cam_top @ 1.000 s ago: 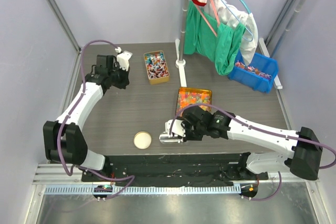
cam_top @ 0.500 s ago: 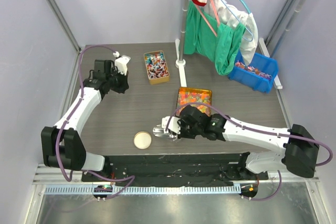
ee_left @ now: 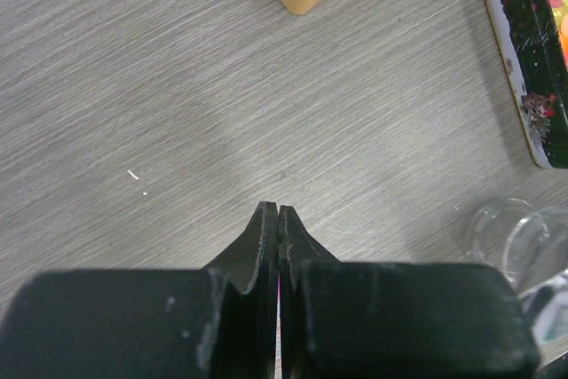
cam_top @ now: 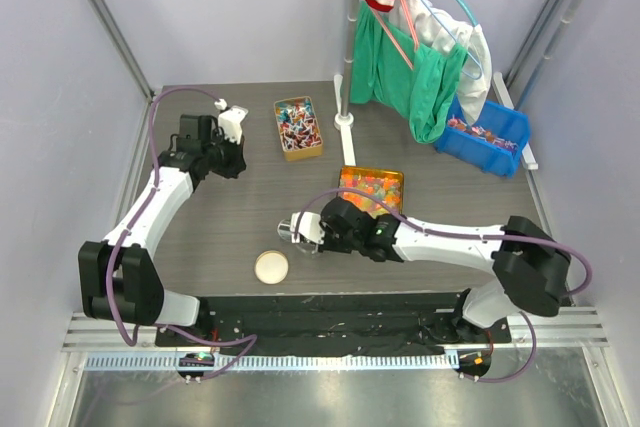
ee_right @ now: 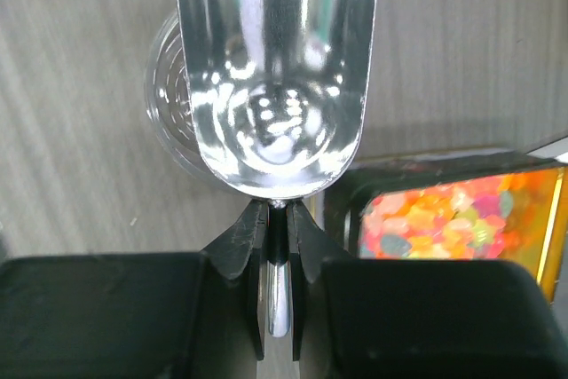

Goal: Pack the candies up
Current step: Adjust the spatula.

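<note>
1. Your left claw (ee_left: pixel 279 219) is hanging clenched on nothing over the bench (ee_left: pixel 133 86).
2. Your right claw (ee_right: pixel 279 219) is pinching the metal scoop (ee_right: pixel 277 59) by its handle, above a clear cup (ee_right: pixel 167 104).
3. The candies (cam_top: pixel 297 127) are sitting in the gold tin (cam_top: pixel 303 155) out back.

No words, numbers or signs can be read anywhere. The dark side of the gold-rimmed metal tin (ee_left: pixel 525 68) has a small printed picture, too blurry to make out.
</note>
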Controlling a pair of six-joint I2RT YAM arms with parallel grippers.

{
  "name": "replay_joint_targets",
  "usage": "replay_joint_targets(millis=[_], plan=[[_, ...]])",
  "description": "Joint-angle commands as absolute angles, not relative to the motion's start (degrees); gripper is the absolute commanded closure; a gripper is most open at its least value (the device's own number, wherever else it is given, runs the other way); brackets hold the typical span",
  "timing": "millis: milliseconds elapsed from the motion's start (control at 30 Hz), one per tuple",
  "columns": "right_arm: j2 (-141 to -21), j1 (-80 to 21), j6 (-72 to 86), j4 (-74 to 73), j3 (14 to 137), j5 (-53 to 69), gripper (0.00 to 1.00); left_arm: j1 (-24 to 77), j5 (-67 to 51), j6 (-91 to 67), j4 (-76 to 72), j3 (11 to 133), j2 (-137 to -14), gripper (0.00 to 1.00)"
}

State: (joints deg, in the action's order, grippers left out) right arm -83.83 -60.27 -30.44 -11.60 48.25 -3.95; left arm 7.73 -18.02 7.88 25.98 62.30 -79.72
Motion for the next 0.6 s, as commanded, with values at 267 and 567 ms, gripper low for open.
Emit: replay_joint_targets(millis=[267, 567], plan=[[-81.7, -60.5, -30.9, -5.0, 54.9, -11.4, 0.99, 7.0, -23.9, 7.5, 22.0, 63.3, -78.4, 1.0], [-79.2, -60.4, -30.8, -2.1, 54.6, -15.4, 0.99, 7.0, -54.0, 5.4, 25.0, 67.2, -75.7, 1.0]])
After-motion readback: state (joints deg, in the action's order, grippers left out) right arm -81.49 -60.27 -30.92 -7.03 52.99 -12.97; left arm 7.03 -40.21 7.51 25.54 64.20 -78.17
